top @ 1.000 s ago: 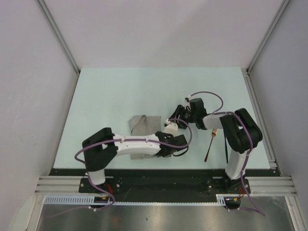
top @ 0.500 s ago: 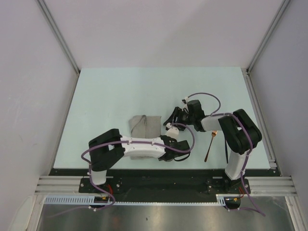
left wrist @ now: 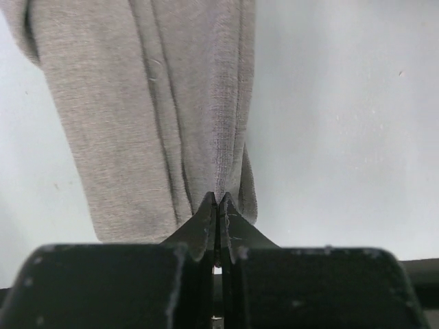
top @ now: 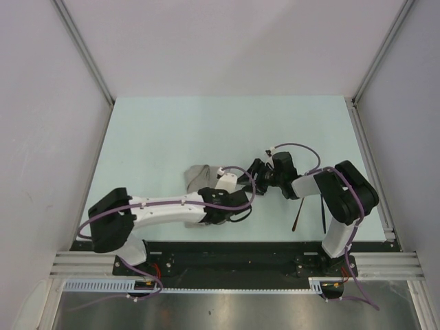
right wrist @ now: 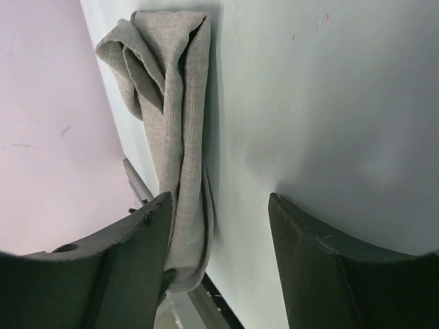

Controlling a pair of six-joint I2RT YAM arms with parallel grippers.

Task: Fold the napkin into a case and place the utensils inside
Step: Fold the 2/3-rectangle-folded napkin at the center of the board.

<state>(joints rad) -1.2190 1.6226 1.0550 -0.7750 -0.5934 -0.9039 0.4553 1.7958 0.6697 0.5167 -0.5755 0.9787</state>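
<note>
The grey-beige napkin (top: 199, 176) lies bunched into a long folded strip left of the table's middle. My left gripper (top: 221, 180) reaches it from the near side. In the left wrist view the napkin (left wrist: 137, 103) stretches away and my left gripper (left wrist: 218, 197) is shut, pinching its near hem. My right gripper (top: 254, 173) stands open just right of the cloth. In the right wrist view the napkin (right wrist: 171, 103) runs along the inside of the left finger of my right gripper (right wrist: 218, 202). The fork (top: 295, 220) and the thin black piece (top: 322, 214) lie at the front right, partly under the right arm.
The pale table (top: 172, 130) is bounded by metal rails at the left and right and a black strip (top: 234, 246) along its near edge. Lavender walls (right wrist: 48, 103) enclose the sides. Purple cables loop over both wrists.
The left arm swung its elbow out to the left and its gripper closed on the napkin's near hem. The right gripper shifted slightly and opened a little wider.
</note>
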